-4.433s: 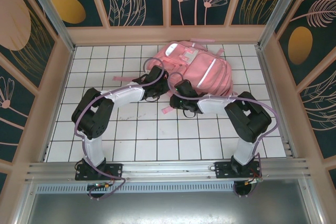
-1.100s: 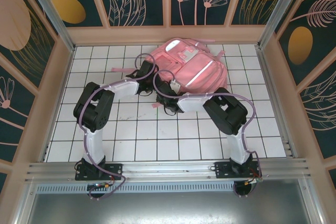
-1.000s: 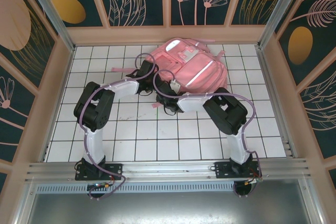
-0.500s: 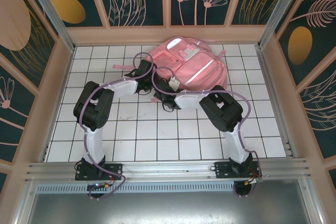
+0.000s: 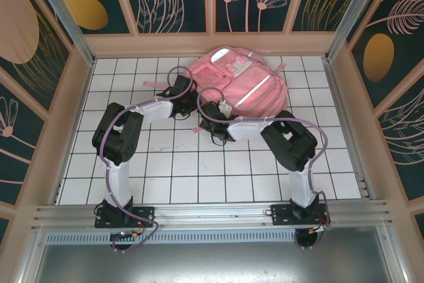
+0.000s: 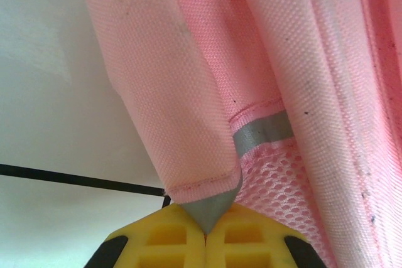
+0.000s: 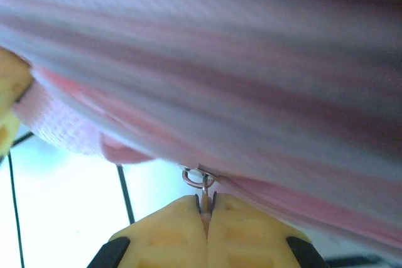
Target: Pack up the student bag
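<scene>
Both arms rise from their bases, fold at the elbows and stretch their forearms inward toward the student bag (image 5: 245,87). The left gripper (image 6: 205,233) sits at the bag's near-left edge, its yellow fingers (image 6: 166,238) pressed together on a fold of the bag's fabric (a grey-trimmed corner is pinched at the tips). The right gripper (image 7: 206,214), at the bag's near edge, is clamped on a zipper pull (image 7: 202,181).
</scene>
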`<state>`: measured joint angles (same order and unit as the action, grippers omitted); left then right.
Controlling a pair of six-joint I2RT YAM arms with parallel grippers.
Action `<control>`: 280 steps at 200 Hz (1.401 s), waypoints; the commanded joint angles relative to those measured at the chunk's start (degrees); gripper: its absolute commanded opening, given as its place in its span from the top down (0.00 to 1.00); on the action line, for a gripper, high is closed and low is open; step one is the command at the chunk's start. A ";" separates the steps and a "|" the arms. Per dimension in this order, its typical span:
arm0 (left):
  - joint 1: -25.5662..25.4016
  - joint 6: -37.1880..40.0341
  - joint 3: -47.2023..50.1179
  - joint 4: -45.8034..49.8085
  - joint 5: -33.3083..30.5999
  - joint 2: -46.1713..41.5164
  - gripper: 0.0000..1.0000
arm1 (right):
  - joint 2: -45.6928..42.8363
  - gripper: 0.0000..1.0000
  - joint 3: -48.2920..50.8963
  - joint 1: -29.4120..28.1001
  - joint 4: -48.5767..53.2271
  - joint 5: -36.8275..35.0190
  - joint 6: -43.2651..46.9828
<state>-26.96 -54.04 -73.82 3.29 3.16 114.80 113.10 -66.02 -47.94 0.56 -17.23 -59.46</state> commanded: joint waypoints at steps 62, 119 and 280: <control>9.28 3.68 3.75 1.67 -7.39 -0.93 1.00 | -18.31 1.00 17.58 2.44 13.56 -2.91 4.33; 13.86 8.19 -1.62 4.45 -7.89 0.25 1.00 | -29.96 1.00 22.62 8.41 15.70 -1.76 14.50; -8.06 -15.80 22.49 -8.18 4.06 -20.79 0.55 | -33.28 1.00 19.91 9.35 9.82 10.48 27.82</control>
<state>-31.62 -62.33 -53.45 -0.38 9.06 96.49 82.15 -44.84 -38.96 11.81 -9.43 -34.85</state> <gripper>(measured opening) 0.450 0.049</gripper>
